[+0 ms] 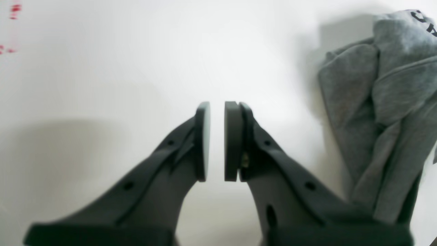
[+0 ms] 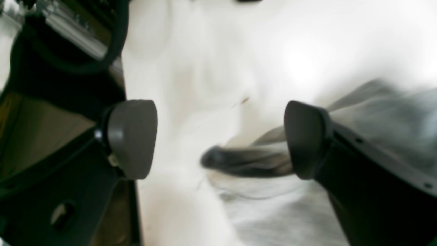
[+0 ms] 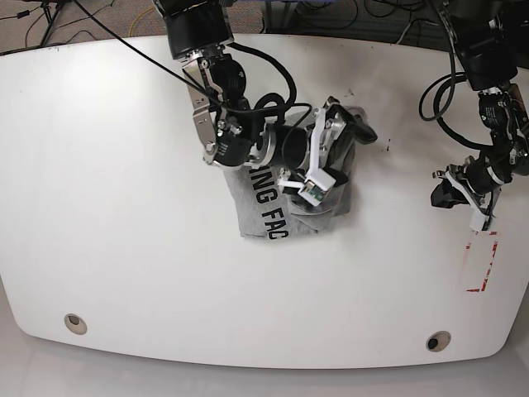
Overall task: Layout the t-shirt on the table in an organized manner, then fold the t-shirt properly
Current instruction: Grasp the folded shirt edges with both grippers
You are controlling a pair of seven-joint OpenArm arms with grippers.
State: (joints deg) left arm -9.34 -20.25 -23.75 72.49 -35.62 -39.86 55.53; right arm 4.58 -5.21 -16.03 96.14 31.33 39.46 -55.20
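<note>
- The t-shirt (image 3: 289, 198) lies bunched in a crumpled heap at the upper centre of the base view, lettering partly showing, on the table (image 3: 124, 248).
- The right gripper (image 2: 220, 140) hangs over the heap with its jaws spread wide, holding nothing; grey cloth lies below and beside its right finger.
- The left gripper (image 1: 217, 141) sits over bare table at the right of the base view, nearly clenched and empty.
- Judged step: still laying out. Next, the right gripper likely needs to pinch a cloth edge and draw it outward.
</note>
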